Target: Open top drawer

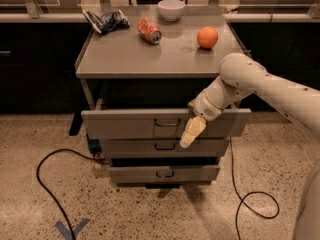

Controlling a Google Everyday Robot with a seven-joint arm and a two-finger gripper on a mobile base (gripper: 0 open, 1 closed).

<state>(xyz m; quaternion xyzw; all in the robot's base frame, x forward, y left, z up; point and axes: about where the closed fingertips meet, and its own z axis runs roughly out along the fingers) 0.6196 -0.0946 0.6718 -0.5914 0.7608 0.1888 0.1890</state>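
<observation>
The top drawer [125, 123] is the widest grey metal front under the cabinet top, with a small dark wire handle [166, 122] at centre. It stands pulled out toward the camera, ahead of the two narrower drawers below. My gripper [191, 132] hangs from the white arm at the drawer front, just right of the handle, its pale fingers pointing down over the lower edge. The tray inside the drawer is hidden from this angle.
On the grey cabinet top [125, 59] lie a crumpled dark bag [106, 21], a red can [149, 30] on its side, a white bowl [171, 9] and an orange [207, 37]. Middle drawer [165, 146] and bottom drawer [164, 174] sit below. Black cables [50, 184] trail on the floor either side.
</observation>
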